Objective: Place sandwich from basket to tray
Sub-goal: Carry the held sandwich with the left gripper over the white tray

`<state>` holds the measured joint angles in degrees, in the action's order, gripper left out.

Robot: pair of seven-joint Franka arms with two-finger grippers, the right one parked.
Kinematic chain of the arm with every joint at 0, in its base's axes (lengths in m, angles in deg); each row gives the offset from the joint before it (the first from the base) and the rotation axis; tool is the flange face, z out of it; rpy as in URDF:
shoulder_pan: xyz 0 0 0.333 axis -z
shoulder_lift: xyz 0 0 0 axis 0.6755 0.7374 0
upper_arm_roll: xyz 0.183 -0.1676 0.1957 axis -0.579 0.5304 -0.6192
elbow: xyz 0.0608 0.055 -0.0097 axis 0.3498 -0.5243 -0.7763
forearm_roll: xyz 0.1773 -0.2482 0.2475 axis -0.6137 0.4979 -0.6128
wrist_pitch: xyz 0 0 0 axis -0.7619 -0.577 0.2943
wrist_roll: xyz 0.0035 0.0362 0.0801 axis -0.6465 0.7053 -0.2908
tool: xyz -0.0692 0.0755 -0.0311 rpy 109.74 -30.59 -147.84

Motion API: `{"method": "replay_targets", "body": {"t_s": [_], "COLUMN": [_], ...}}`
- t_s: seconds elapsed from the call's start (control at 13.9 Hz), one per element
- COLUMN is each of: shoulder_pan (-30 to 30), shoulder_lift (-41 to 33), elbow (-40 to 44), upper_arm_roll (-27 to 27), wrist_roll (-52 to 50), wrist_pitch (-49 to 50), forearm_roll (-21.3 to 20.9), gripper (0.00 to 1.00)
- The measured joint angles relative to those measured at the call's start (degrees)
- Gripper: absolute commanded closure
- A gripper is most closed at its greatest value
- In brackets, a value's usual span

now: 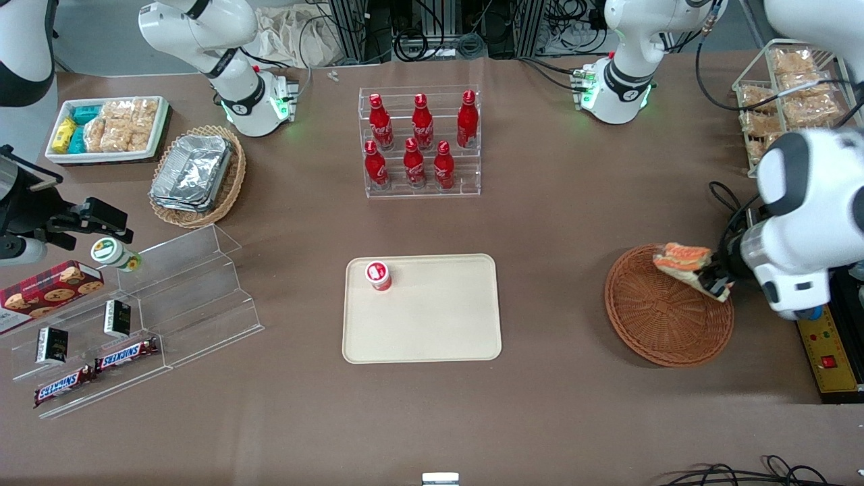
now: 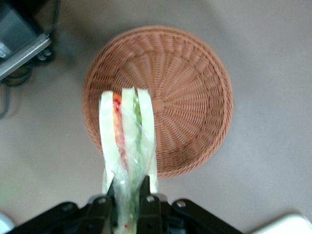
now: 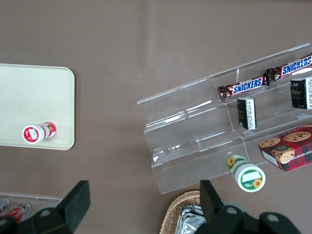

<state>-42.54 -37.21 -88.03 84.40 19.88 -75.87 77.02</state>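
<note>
Brown covering runs across the whole worktop (image 1: 574, 223), with cables and frame rails past its edge farthest from the front camera. Toward the working arm's end sits the basket (image 1: 665, 324), a round reddish-brown wicker bowl with nothing lying inside it. Above its rim hangs the claw (image 1: 717, 280), and its two black fingers (image 2: 146, 202) are pressed together on the sandwich (image 1: 683, 260), pinching the wrapped wedge at one end. From the wrist camera the sandwich stands edge-on (white bread slices with orange, red and green layers between them under clear wrap), lifted clear of the weave and overlapping the basket's rim.

Mid-worktop lies the tray (image 1: 432, 324), cream-beige and flat, well apart from the basket. A small red bottle with a white cap (image 1: 379, 275) stands upright in the tray's corner that is farther from the front camera and toward the parked arm's end; the rest of the tray's floor is bare. Farther from the front camera than the tray is a clear stepped rack holding red cola bottles (image 1: 420, 138), six in all. Toward the parked arm's end are a clear stepped display (image 1: 169, 297) with chocolate bars (image 1: 94, 371) and a paler wicker basket of foil containers (image 1: 196, 172).
</note>
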Motion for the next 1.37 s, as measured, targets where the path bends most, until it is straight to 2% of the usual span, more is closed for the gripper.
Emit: {"method": "replay_targets", "body": {"t_s": [0.29,0.72,1.01,1.22,1.37], "shoulder_pan": [0.4,1.2,7.5,11.7,14.5], "shoulder_lift": [-0.2,0.7,4.0,7.7,10.9], "elbow": [11.9,13.6,13.5,13.5,13.2], "upper_arm_roll": [4.7,16.6,19.5,19.6,19.6], "wrist_roll": [3.2,11.6,13.3,13.5,14.0], "wrist_pitch": [12.6,13.9,12.8,6.4,0.6], "forearm_roll": [1.6,1.7,0.7,0.6,-1.0], "gripper": [1.0,1.0,1.0,1.0,1.0]}}
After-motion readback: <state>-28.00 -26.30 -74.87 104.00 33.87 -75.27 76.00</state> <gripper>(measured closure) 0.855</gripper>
